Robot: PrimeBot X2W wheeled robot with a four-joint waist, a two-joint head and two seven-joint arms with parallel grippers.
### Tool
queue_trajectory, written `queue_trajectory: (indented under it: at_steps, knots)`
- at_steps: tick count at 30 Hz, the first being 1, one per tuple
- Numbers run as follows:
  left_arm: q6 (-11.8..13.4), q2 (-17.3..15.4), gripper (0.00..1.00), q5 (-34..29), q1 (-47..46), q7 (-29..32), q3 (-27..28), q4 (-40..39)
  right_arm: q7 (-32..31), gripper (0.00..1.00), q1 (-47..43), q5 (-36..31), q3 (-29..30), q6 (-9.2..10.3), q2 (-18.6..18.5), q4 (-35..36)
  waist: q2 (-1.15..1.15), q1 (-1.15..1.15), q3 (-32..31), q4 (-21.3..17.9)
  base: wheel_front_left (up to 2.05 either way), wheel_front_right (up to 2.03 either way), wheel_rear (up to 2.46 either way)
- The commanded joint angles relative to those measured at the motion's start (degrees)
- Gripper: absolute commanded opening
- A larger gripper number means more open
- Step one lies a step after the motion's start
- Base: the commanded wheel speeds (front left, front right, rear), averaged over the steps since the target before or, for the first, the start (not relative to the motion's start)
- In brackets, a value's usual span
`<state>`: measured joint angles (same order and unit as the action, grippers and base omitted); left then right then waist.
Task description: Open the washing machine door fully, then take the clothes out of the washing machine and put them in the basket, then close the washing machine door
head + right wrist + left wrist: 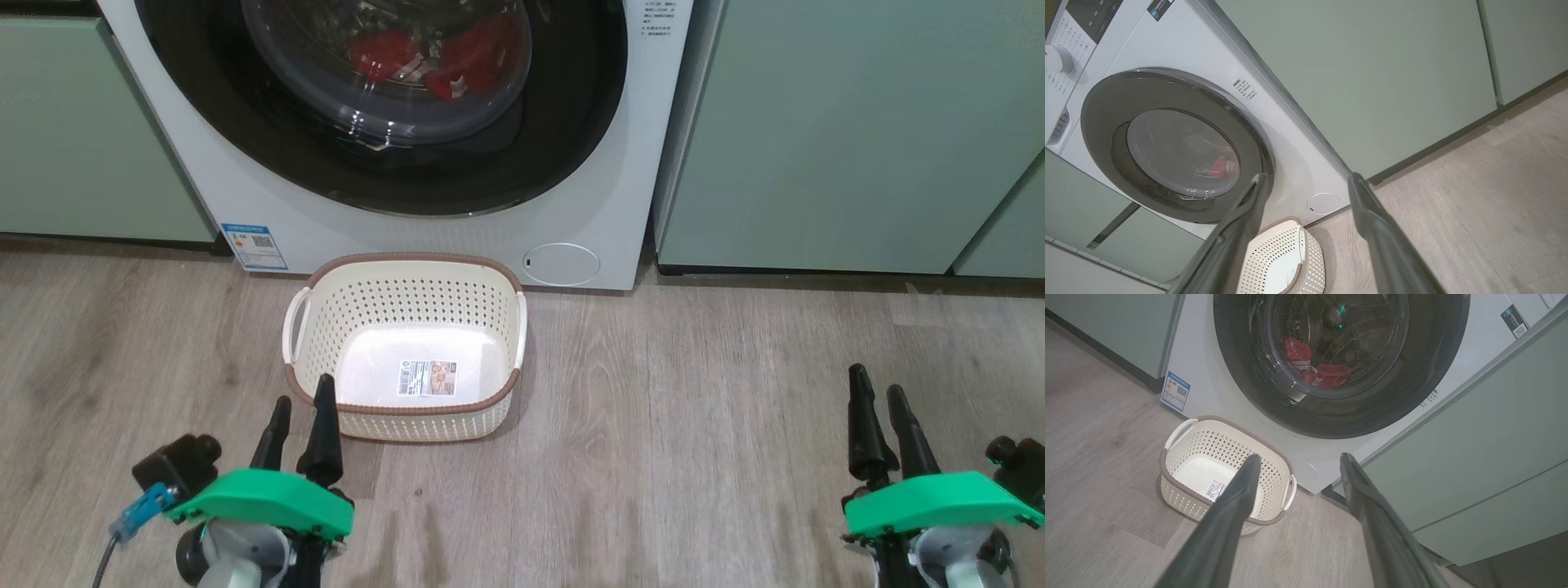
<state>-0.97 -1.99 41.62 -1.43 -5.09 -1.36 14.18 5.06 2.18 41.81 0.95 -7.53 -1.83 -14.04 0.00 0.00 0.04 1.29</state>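
**Washer front, seen from the head and both wrists.** We see the washing machine (pixel 245 188) standing between pale green cabinets (pixel 816 131), with the washing machine door (pixel 571 139) shut against its white front. Through the door's clear bulging window we see the red clothes (pixel 478 53) lying low in the drum. The basket (pixel 408 260) stands on the wood-grain floor (pixel 694 408) just before the machine's base and below the door. A paper label (pixel 427 378) lies on the basket's bottom. Low on the machine front, a small round white hatch (pixel 561 264) sits to the basket's right and a blue sticker (pixel 254 246) to its left. The left gripper (pixel 304 390) hovers by the basket's near left corner, its dark fingers spread and holding nothing; we cannot tell whether it touches the rim. The right gripper (pixel 876 380) hangs over the floor well to the basket's right, its fingers likewise parted and holding nothing.
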Motion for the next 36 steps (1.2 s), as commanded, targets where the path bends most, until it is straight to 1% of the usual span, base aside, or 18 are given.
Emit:
queue_trajectory:
  at_steps: [1,10,12,16,26,36]
  knots:
    - [0.3,-0.7,1.0,-1.8,-3.1,-0.8,0.7,-2.2,0.8,1.0,2.5,-1.7,-0.9,0.02,-0.7,2.4,0.0,0.0,0.0,0.0,0.0,0.0,0.0]
    - [1.6,-1.0,1.0,-9.1,-3.6,-2.4,-0.4,-3.1,2.5,1.0,2.8,-8.4,-1.4,0.03,-0.7,3.0,0.0,0.0,-0.1,0.1,0.0,0.0,0.0]
    - [1.7,-1.1,1.0,-9.8,-3.6,-2.6,-0.5,-3.2,2.6,1.0,2.8,-9.0,-1.5,0.03,-0.8,3.0,0.0,0.0,-0.1,0.1,0.0,0.0,0.0]
    - [2.2,-1.2,1.0,-13.3,-3.7,-3.5,-0.9,-3.3,3.5,1.0,3.0,-12.6,-2.0,0.03,-0.8,3.3,0.0,0.0,-0.2,0.1,0.0,0.0,0.0]
    - [4.1,-1.5,1.0,-20.8,-4.2,-5.2,-1.5,-2.8,5.2,1.0,3.3,-20.2,-1.9,0.03,-0.9,3.5,0.0,0.0,-0.4,0.1,0.0,0.0,0.0]
    - [5.3,-1.6,1.0,-26.8,-4.9,-6.7,-1.9,-2.6,6.7,1.0,3.8,-26.6,-1.9,0.04,-0.9,2.7,0.0,0.0,-0.3,0.3,0.0,0.0,0.0]
